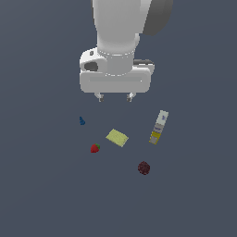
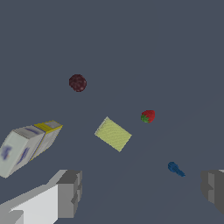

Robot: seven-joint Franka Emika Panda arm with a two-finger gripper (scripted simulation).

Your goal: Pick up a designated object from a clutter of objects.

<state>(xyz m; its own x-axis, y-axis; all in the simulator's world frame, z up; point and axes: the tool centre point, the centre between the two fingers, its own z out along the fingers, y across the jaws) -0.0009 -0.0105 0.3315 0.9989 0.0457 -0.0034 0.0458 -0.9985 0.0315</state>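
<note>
- The strawberry [image 1: 95, 148] [image 2: 148, 116] lies on the dark grey bench [image 1: 41, 194] [image 2: 166, 43], bright red with a small green top, and nothing touches it.
- In the exterior view it sits toward that view's left, below and a little to the right of the tiny blue piece [image 1: 82, 121] [image 2: 175, 169], and just left of the flat yellow rectangle [image 1: 117, 137] [image 2: 113, 134], with a clear gap between each pair.
- The yellow rectangle lies flat, turned at an angle, near the middle of the scatter.
- The dark maroon ball [image 1: 144, 167] [image 2: 77, 82], bumpy on its surface, rests apart from the rest, lower and toward the exterior view's right of the rectangle.
- The long white-and-yellow box [image 1: 159, 127] [image 2: 27, 145] lies on its side toward the exterior view's right, well apart from the strawberry, with the rectangle between them.
- The hand [image 1: 115, 97] [image 2: 140, 192] hangs above the clutter on the white arm [image 1: 118, 28], clear of every item.
- Its two fingers stand wide apart and grip nothing; in the wrist view one finger [image 2: 69, 192] shows at one side and the other at the far edge, with bare bench between them.
- In the exterior view the fingertips [image 1: 99, 97] point down, higher in the picture than the blue piece and the rectangle.
</note>
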